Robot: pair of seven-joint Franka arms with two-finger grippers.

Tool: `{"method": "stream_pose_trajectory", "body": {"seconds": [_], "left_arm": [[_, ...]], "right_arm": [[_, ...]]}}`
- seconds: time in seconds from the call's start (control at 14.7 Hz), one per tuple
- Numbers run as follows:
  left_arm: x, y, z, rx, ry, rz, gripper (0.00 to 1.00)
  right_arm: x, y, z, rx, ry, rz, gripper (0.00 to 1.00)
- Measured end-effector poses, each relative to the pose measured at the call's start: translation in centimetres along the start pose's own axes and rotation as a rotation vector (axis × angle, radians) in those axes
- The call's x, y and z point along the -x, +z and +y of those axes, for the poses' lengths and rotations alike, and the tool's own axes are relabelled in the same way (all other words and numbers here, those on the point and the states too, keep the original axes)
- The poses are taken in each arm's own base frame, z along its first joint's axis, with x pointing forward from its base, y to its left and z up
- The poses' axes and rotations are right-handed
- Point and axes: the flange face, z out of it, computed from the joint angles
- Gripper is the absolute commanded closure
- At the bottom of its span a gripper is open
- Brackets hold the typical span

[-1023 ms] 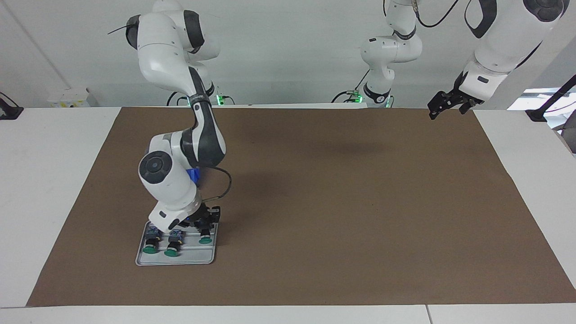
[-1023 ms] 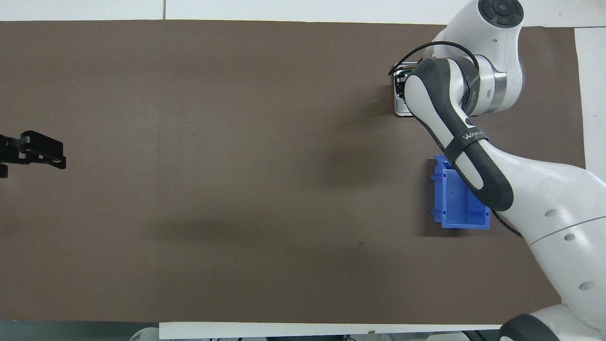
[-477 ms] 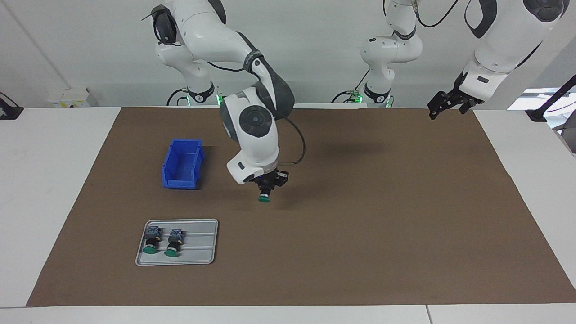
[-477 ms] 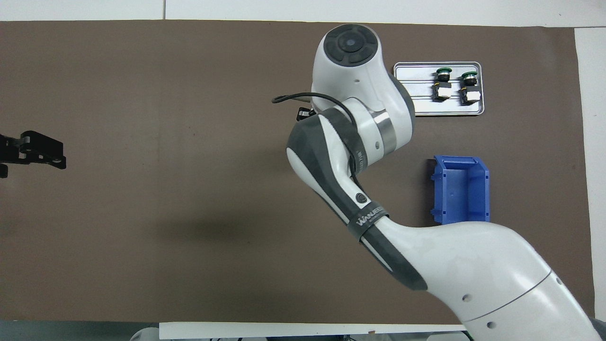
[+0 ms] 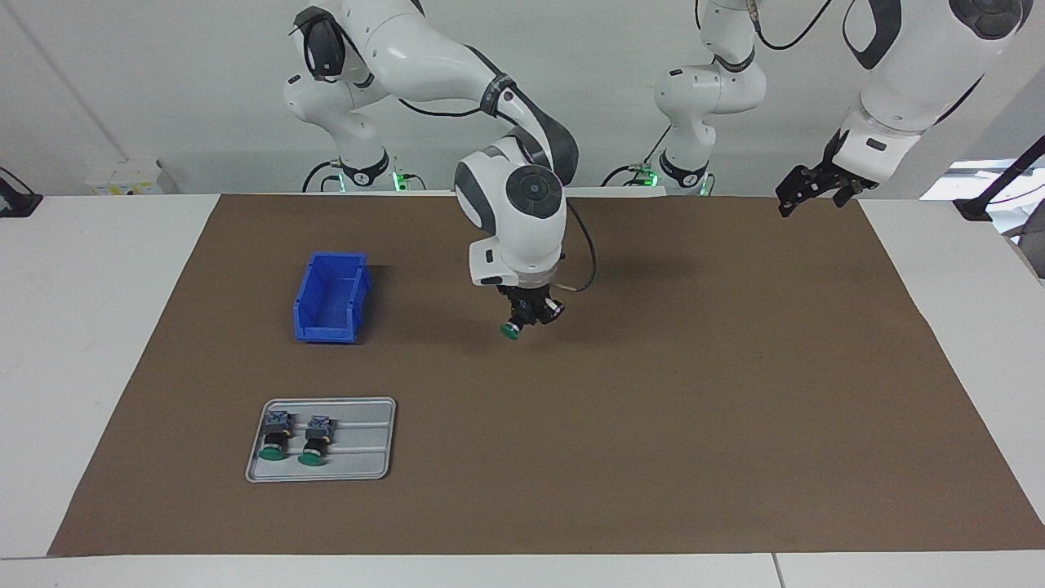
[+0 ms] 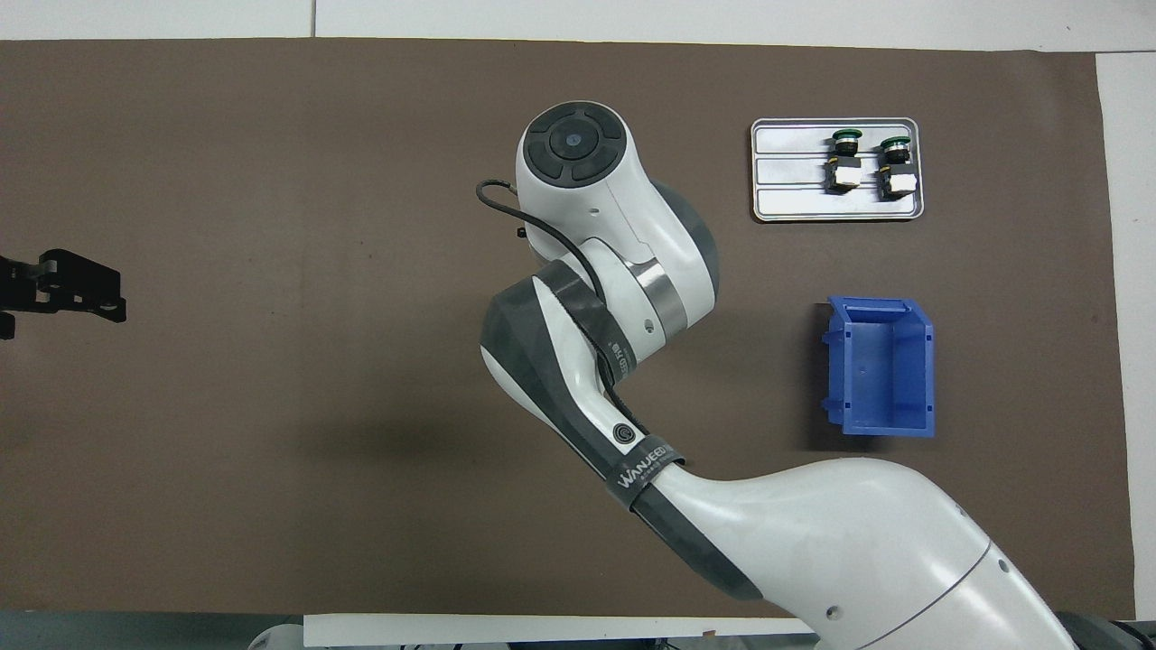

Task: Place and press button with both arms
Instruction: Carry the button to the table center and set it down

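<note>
My right gripper (image 5: 525,317) is shut on a button (image 5: 510,329), whose green cap points down and tilts toward the right arm's end. It holds the button in the air over the middle of the brown mat (image 5: 653,392). In the overhead view the right arm's wrist (image 6: 578,162) hides this gripper and the button. Two more buttons (image 5: 272,438) (image 5: 313,442) lie on a grey tray (image 5: 359,457), also seen in the overhead view (image 6: 795,194). My left gripper (image 5: 804,189) waits in the air over the middle of the mat's edge at the left arm's end, also seen in the overhead view (image 6: 63,289).
A blue plastic bin (image 5: 331,298) stands open on the mat, nearer to the robots than the tray. It also shows in the overhead view (image 6: 880,366). The mat covers most of the white table (image 5: 82,327).
My right gripper took one button off the tray, lifted it and carried it to over the mat's middle. The left arm has not moved.
</note>
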Motion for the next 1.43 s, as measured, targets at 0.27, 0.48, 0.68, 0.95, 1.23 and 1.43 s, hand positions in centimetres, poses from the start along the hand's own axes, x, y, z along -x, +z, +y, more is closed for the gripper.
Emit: {"method": "stream_pose_trajectory", "body": {"seconds": [0.27,0.48,0.68,0.95,1.23,1.43], "left_arm": [[0.0,0.0,0.0,0.000,0.000,0.000,0.00],[0.0,0.0,0.0,0.000,0.000,0.000,0.00],[0.0,0.0,0.0,0.000,0.000,0.000,0.00],[0.0,0.0,0.0,0.000,0.000,0.000,0.00],[0.0,0.0,0.0,0.000,0.000,-0.001,0.00],[0.0,0.0,0.0,0.000,-0.001,-0.001,0.00]], "right_arm": [[1.3,2.2,-0.6,-0.002,0.331,0.003,0.88],[0.9,5.4,-0.1,0.014,0.449,0.007,0.89],[1.1,8.4,0.5,0.013,0.530,0.009,0.87],[2.4,9.8,0.4,-0.025,0.564,0.005,0.37],[2.2,9.2,0.4,-0.031,0.471,0.021,0.01],[0.6,4.0,0.2,-0.041,0.446,0.031,0.01]]}}
